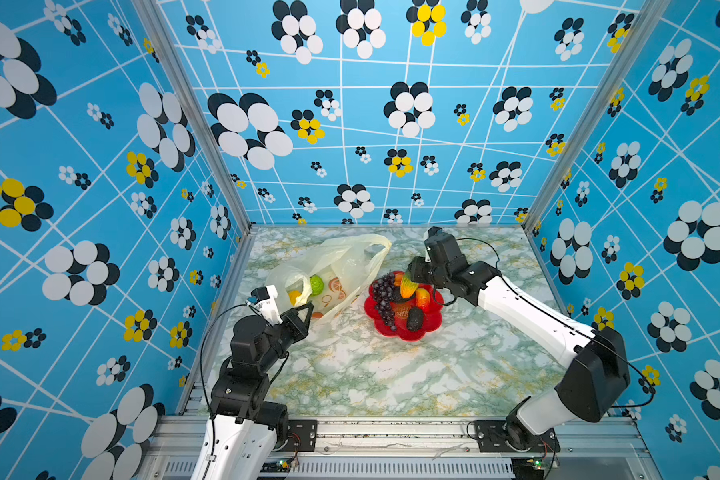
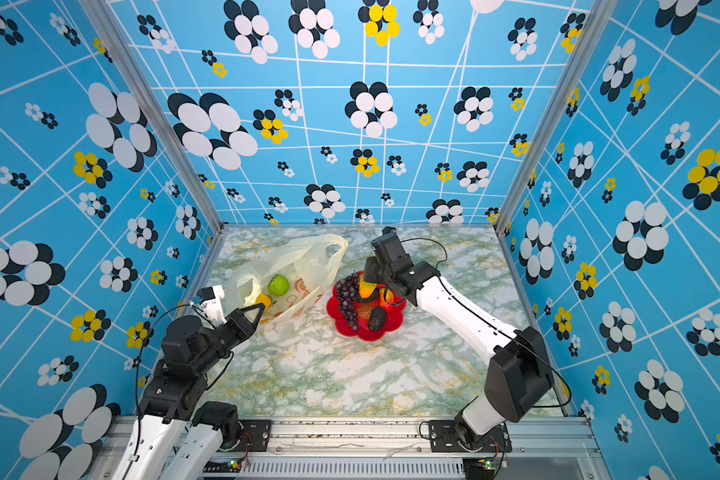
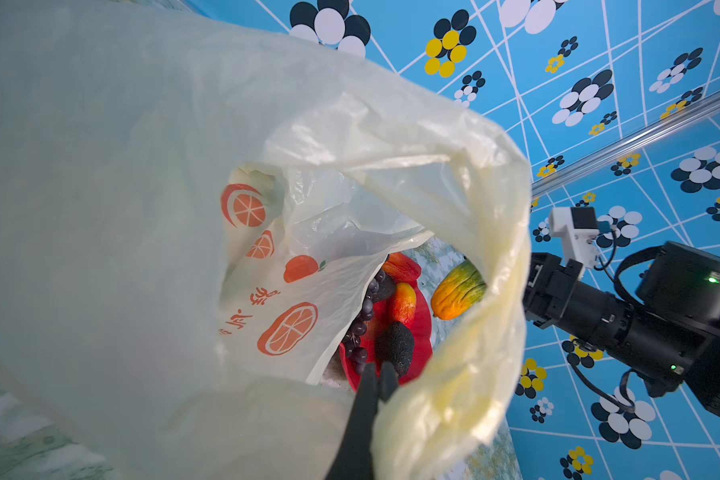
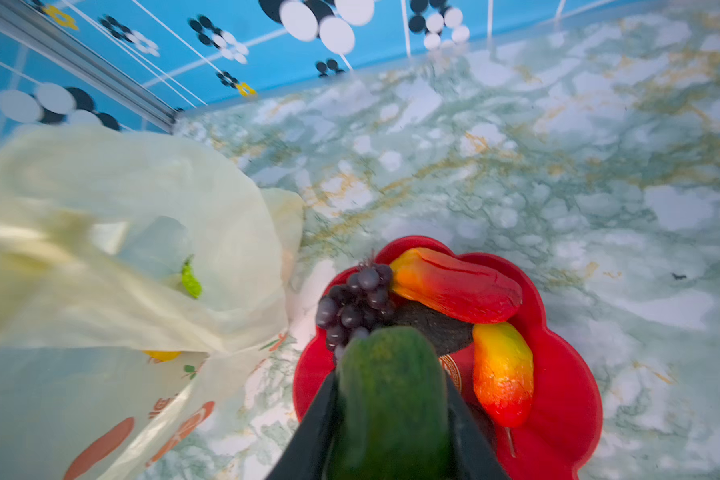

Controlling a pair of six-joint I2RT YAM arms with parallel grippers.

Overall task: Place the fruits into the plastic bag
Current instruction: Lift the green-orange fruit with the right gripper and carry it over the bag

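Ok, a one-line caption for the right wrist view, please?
Right gripper shut on a green fruit over the red dish of grapes, plastic bag alongside.

Left tool (image 3: 377, 376) pinched, right tool (image 4: 391, 378) half-closed.

Your left arm (image 1: 242, 444) and right arm (image 1: 528, 311) pair white shells with black joint housings; thin black cables (image 1: 206, 334) loop alongside, and the left gripper (image 1: 309, 307) has black tapered fingers.
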